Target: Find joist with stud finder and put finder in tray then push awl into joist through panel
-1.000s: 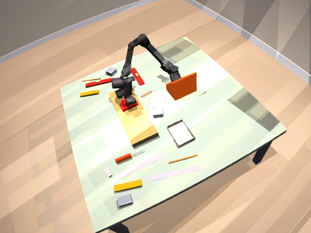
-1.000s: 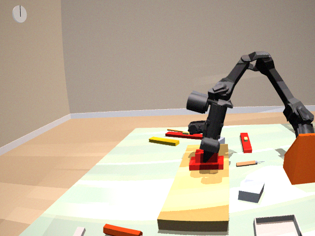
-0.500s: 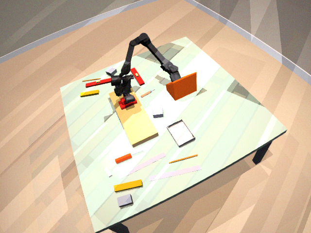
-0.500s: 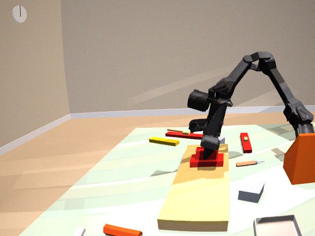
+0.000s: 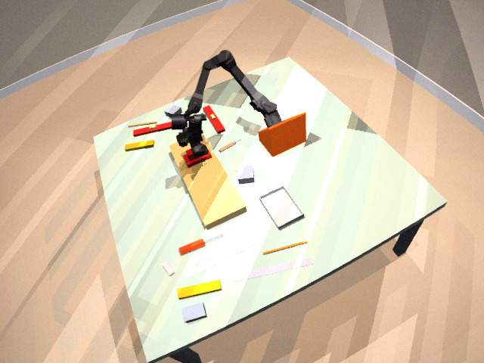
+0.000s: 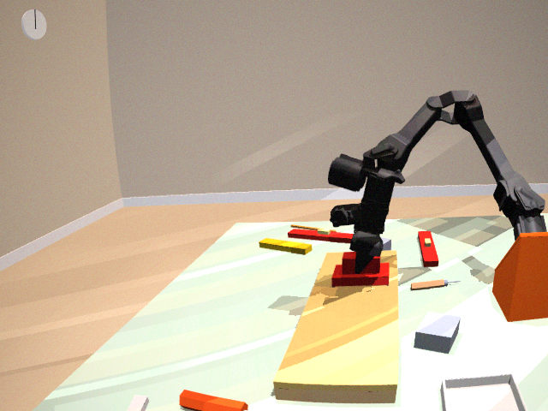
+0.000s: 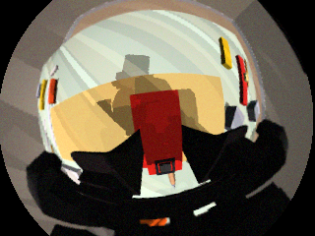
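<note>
The red stud finder [image 5: 197,159] [image 6: 360,279] [image 7: 157,110] is flat and level at the far end of the tan floor panel [image 5: 218,195] [image 6: 345,354] [image 7: 74,118]. It looks to be on the surface; a very small gap cannot be ruled out. My gripper [image 5: 200,151] [image 6: 366,264] [image 7: 158,128] is shut on its raised grip from above. Its small display is dark in the wrist view. The awl [image 5: 228,146] [image 6: 428,284] [image 7: 171,179], with a tan handle and thin metal tip, lies right of the panel. The tray [image 5: 291,221] [image 6: 478,378] holds nothing visible. The joist is hidden.
A grey block [image 5: 246,174] [image 6: 436,334] lies between panel and tray. An orange upright board [image 5: 283,134] [image 6: 528,278] stands by the arm's base. Red levels [image 5: 213,119] [image 6: 427,254] and a yellow bar [image 5: 139,145] [image 6: 284,246] lie behind. An orange-handled tool [image 5: 191,246] [image 6: 212,402] lies in front.
</note>
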`<state>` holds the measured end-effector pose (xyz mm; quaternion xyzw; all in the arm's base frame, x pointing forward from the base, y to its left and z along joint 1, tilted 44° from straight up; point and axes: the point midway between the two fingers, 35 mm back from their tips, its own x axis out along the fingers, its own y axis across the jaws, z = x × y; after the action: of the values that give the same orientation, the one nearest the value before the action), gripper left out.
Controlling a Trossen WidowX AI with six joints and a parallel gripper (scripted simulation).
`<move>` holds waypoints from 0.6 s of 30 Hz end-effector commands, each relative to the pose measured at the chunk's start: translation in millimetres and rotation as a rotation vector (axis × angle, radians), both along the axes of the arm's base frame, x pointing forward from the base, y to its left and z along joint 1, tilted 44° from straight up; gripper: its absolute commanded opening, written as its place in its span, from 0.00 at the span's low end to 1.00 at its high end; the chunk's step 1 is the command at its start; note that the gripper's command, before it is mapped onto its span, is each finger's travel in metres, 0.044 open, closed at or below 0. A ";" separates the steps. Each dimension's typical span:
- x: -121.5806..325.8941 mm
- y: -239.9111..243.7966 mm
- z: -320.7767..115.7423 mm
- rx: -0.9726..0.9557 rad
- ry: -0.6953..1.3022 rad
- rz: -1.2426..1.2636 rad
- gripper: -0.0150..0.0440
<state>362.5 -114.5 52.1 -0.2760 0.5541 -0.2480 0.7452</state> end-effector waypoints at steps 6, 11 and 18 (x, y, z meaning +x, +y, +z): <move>-1.4 -13.8 12.7 -0.010 -0.002 -0.008 0.25; -1.9 -19.3 18.1 -0.011 -0.003 -0.008 0.25; -2.7 -27.1 25.7 -0.011 -0.003 -0.009 0.25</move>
<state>360.5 -133.7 70.7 -0.2771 0.5545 -0.2470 0.7448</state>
